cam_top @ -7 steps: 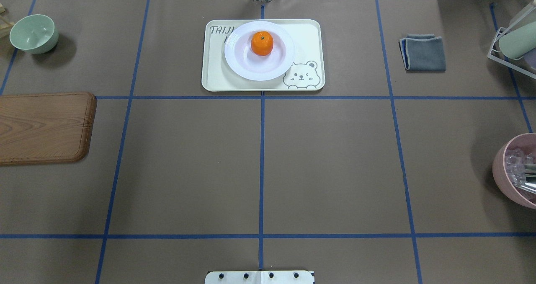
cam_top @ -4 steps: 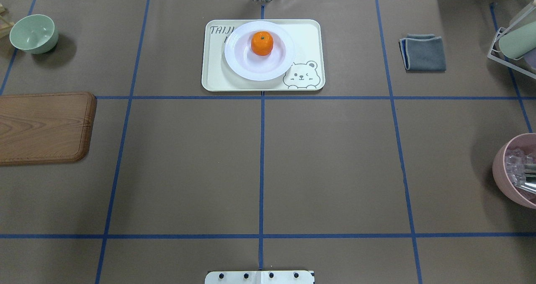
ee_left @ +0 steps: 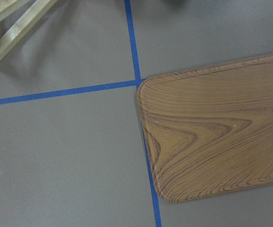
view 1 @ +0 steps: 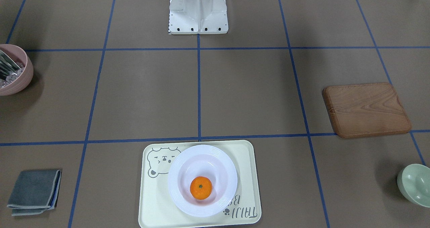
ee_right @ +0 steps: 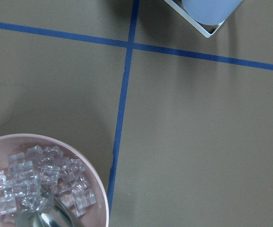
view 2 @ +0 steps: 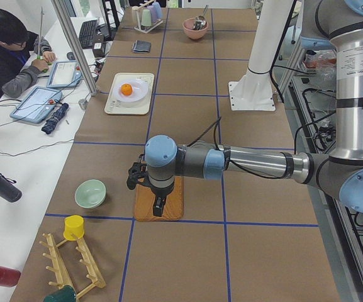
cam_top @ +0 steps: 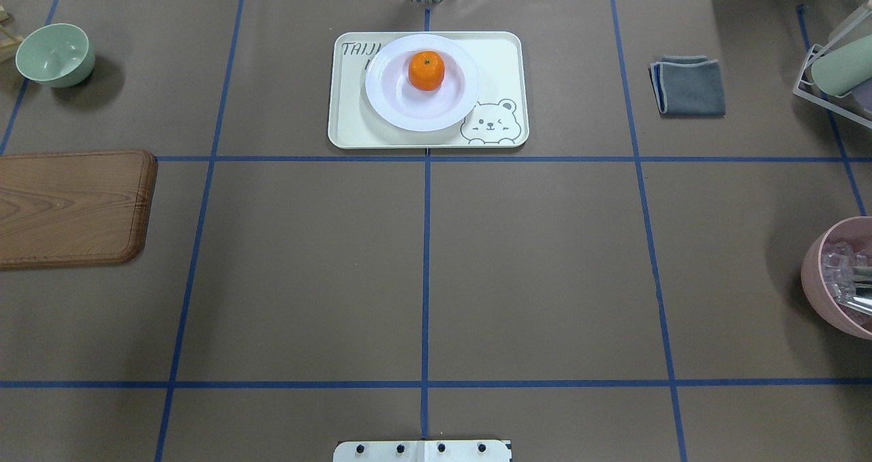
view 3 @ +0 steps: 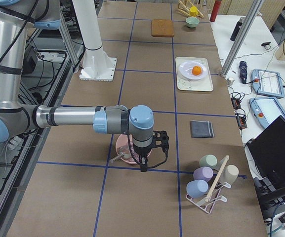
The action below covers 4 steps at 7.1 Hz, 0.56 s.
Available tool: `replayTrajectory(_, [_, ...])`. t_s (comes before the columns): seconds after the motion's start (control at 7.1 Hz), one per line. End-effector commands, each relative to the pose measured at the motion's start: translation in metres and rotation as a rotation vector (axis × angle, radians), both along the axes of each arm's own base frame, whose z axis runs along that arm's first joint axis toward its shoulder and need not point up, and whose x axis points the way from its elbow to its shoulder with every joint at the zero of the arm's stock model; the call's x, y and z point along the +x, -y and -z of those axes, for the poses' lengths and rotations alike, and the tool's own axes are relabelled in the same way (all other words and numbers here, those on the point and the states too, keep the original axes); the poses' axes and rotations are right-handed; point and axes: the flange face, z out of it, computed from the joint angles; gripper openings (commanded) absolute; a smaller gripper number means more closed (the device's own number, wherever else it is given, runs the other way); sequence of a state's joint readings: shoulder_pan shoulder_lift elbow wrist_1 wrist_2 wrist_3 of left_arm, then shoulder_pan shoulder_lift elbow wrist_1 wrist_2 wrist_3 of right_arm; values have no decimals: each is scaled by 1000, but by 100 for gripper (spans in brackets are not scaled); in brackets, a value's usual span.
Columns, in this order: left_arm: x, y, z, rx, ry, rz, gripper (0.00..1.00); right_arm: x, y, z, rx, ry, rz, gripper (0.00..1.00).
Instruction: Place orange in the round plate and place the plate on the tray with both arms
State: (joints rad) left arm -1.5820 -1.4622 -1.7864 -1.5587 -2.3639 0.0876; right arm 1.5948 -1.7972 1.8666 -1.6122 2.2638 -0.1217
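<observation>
The orange [cam_top: 426, 70] lies in the white round plate [cam_top: 422, 116], a little off its middle. The plate stands on the cream tray [cam_top: 501, 60] with the bear drawing, at the far middle of the table. In the front-facing view the orange [view 1: 201, 187] sits in the plate [view 1: 178, 174] on the tray [view 1: 151, 204]. My left gripper [view 2: 158, 207] hangs over the brown wooden board, far from the tray. Just as far off, my right gripper [view 3: 143, 165] hangs over the pink bowl. Whether either gripper is open or shut I cannot tell.
A pale green bowl [cam_top: 54, 54] and the wooden board [cam_top: 71, 206] lie at the left. A folded grey cloth [cam_top: 689, 86], a mug rack [cam_top: 838, 67] and the pink bowl [cam_top: 817, 271] holding ice lie at the right. A person [view 2: 5, 56] sits beside the table.
</observation>
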Motion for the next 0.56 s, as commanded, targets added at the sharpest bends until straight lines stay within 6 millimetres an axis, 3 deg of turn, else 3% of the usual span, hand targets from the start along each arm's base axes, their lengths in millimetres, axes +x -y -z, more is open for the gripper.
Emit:
replayTrajectory(0.0, [0,0,2,3,0,0,99,0,1,10,19,4,-1,100])
replayTrajectory(0.42, [0,0,1,3,0,0,99,0,0,13,24,6,-1,100])
